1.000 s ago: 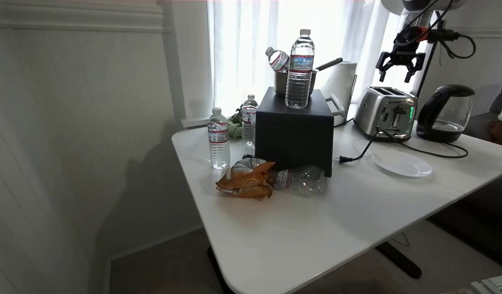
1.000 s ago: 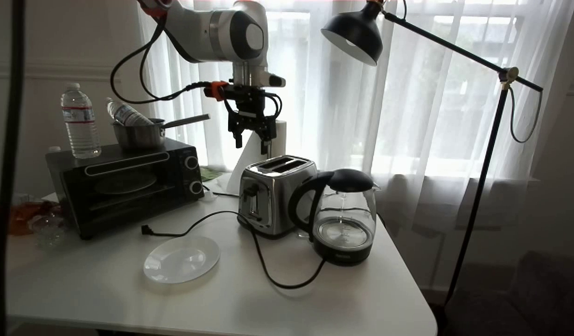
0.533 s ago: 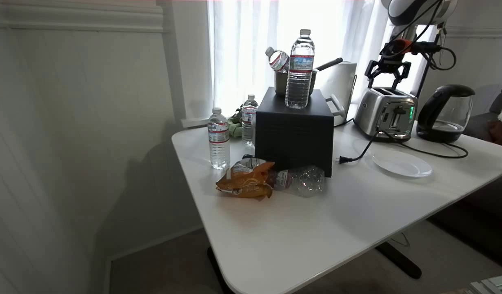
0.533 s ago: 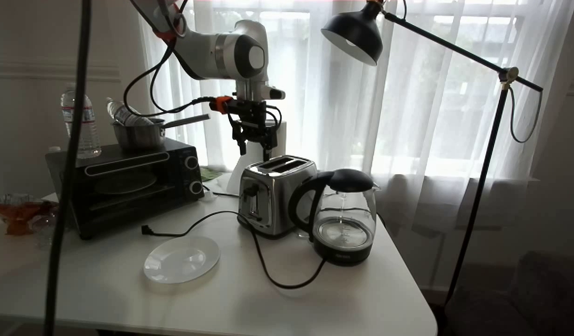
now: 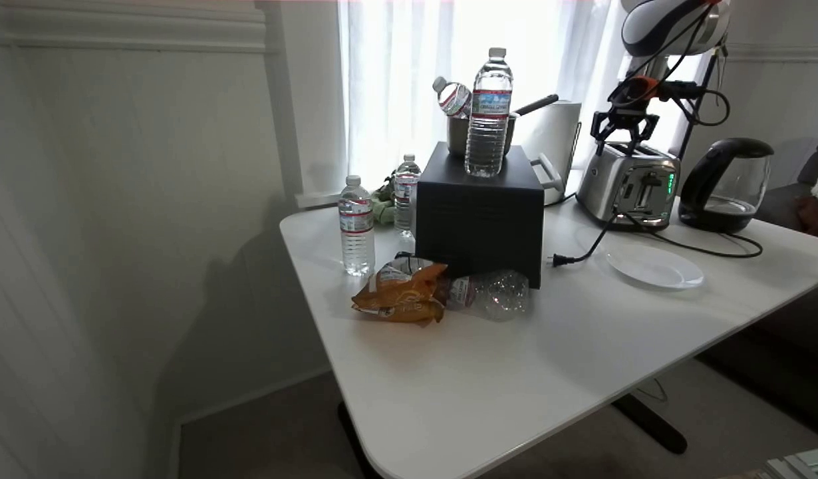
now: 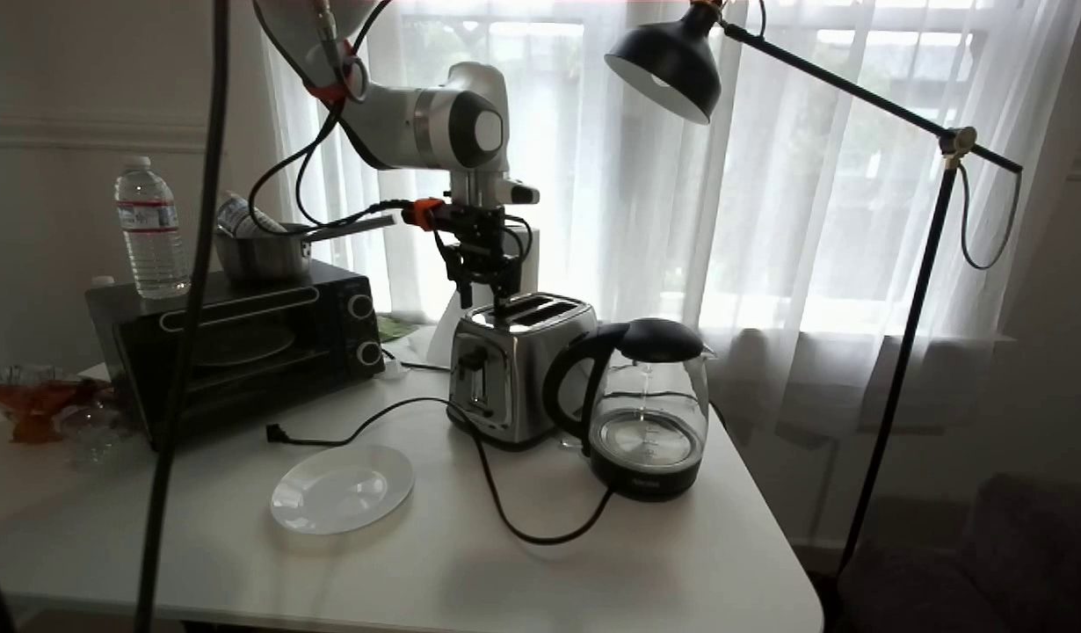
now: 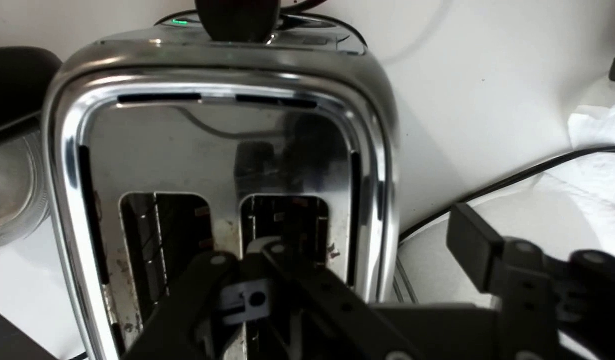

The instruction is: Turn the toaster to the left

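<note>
The toaster (image 5: 632, 183) is a shiny silver box with dark top slots, upright on the white table. It shows in both exterior views (image 6: 527, 378), and its top fills much of the wrist view (image 7: 207, 145). My gripper (image 5: 615, 149) is open and empty, pointing down at the toaster's top. In an exterior view the gripper (image 6: 485, 305) has one finger over the slotted top and the other just outside the edge. The wrist view shows the gripper (image 7: 380, 247) astride the toaster's side rim. I cannot tell whether either finger touches it.
A glass kettle (image 6: 650, 440) stands close beside the toaster. A black toaster oven (image 6: 242, 352) carries a pot and bottles. A paper towel roll (image 5: 555, 133) stands behind. A white plate (image 6: 343, 488) and a black cord (image 6: 496, 492) lie in front.
My gripper has come down from above the toaster to its top, shifting toward the toaster oven in an exterior view. The fingers stay open. The toaster has not moved.
</note>
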{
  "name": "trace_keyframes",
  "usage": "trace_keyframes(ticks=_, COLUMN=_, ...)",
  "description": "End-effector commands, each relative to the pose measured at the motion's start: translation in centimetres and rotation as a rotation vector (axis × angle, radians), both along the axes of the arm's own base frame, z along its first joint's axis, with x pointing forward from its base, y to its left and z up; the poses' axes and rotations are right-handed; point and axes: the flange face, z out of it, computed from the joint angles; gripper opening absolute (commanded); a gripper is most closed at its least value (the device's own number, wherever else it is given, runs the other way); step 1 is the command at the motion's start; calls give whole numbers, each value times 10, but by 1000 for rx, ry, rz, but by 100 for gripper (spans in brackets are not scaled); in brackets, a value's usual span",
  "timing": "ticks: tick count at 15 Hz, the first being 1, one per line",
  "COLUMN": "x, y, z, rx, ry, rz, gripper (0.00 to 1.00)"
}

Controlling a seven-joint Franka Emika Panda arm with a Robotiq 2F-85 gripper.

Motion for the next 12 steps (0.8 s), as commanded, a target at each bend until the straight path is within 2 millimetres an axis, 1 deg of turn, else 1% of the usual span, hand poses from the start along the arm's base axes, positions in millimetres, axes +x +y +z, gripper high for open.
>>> trace_keyframes(ticks=1, x=6, y=4, z=-3, rx=-4, ry=16, rz=-26, gripper=44)
trace_keyframes(ticks=3, x=5, y=3, z=-6, rx=-14, ry=25, rz=-34, gripper=30)
trace_keyframes(ticks=5, x=4, y=0, z=-6, rx=-14, ry=30, rz=-40, gripper=26)
trace_keyframes(ticks=6, x=5, y=1, z=-6, rx=-15, ry=31, rz=-40, gripper=29)
trace_keyframes(ticks=8, x=4, y=2, z=-6, rx=-13, ry=32, rz=-38, gripper=16)
trace_keyframes(ticks=12, x=1, y=3, z=-4, rx=-7, ry=34, rz=-46, gripper=16)
